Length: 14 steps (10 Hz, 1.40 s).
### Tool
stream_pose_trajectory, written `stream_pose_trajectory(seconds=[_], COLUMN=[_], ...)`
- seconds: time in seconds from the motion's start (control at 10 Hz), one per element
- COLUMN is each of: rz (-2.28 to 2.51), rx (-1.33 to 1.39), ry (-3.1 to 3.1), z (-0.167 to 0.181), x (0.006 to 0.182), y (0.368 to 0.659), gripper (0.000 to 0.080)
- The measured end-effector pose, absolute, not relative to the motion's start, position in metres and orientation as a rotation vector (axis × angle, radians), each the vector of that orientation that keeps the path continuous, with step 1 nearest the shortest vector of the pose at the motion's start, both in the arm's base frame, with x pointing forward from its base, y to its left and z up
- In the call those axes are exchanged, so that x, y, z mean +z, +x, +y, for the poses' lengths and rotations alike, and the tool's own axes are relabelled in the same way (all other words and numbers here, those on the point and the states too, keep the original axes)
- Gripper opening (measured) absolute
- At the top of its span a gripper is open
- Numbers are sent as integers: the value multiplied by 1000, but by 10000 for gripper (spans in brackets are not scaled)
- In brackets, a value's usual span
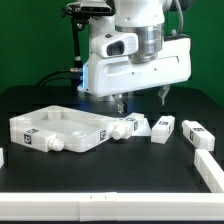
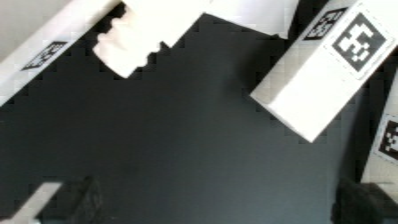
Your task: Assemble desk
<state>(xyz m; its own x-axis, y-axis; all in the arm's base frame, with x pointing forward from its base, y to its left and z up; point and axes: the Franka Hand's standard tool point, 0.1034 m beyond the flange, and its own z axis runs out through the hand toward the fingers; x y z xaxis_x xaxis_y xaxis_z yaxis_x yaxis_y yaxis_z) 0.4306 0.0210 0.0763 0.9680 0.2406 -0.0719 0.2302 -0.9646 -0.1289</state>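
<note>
**White plastic, open hand: desk parts wait on the tabletop**

White plastic all over, and none of it is in a grip. The hand [image 1: 141, 99] hangs with its fingers spread wide, nothing between them, clear above the black tabletop [image 1: 40, 100].

Below it, three loose post legs lie in a row. The nearest leg [image 1: 128, 126] sits just beside the desk panel [image 1: 58, 130], a second leg [image 1: 160, 128] lies near it, and a third leg [image 1: 197, 135] is farther toward the exterior view's right. The panel lies flat toward that view's left, rim and corner sockets showing.

By the look of them, these parts are light, stiff and smooth. They will not crush, but they will likely skid or twist in a loose pinch. My call is to take a leg across its flat tagged sides at mid-length, and to take the panel by its rim wall, never by the broad face.

The exterior view gives the whole layout and the hand's height above it. The wrist view gives bare tabletop, a close, crisp tagged post [image 2: 317, 75] and other white parts near the edges. There the fingertips are dim blurs, and which leg that post is, I cannot tell.
</note>
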Motion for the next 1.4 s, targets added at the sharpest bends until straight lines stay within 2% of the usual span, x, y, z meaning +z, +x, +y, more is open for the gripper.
stream_pose_trajectory(seconds=[0.2,0.6,0.7,0.8,0.9,1.4], rz=[-259,-412,-584,-704,-846,-920], rx=[142,121,72,60,67,10], ry=[-2986,-2980,-2976,-2963,-2925,-2937], z=[-10,-5,-11,-15,-23,-33], x=[74,72,67,54,49,43], y=[429,428,422,400,385,374], gripper=[649,649,649,649,649,649])
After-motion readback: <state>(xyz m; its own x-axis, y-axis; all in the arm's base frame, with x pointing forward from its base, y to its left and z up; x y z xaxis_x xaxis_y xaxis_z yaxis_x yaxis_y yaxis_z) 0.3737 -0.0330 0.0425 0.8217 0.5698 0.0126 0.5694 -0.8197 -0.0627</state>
